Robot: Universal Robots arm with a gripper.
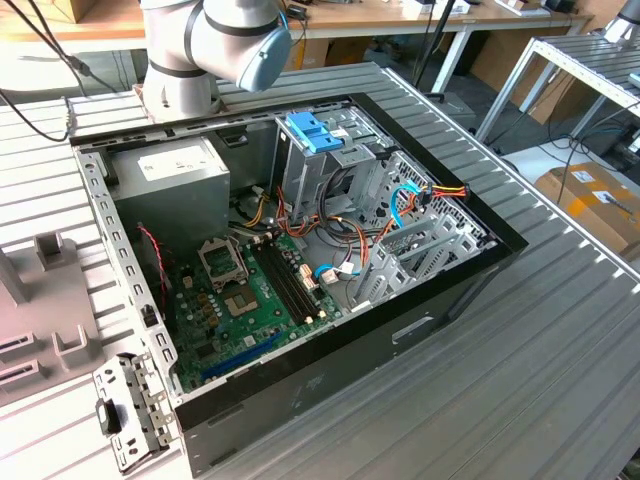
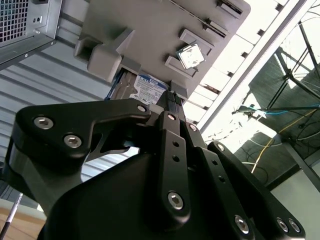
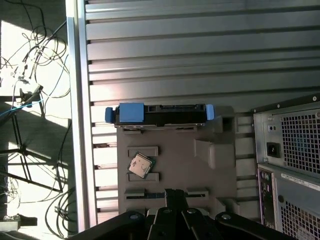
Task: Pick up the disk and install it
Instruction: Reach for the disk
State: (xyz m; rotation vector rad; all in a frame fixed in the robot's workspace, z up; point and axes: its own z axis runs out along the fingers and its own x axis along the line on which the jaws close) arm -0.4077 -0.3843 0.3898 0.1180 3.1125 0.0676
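I saw the gripper with its fingers pressed together, holding nothing, above the grey holder. The disk stood on edge at that holder's rim, apart from the gripper.

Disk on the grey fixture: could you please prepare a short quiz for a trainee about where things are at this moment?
1. True or false: the disk already sits inside the computer case.
2. Which thing lies on the grey fixture near the disk? A) a processor chip B) a battery C) a fan
3. Short answer: does the tool hold the disk?
Key: 1. False; it stands on edge in the fixture. 2. A. 3. No; the tool is apart from it.
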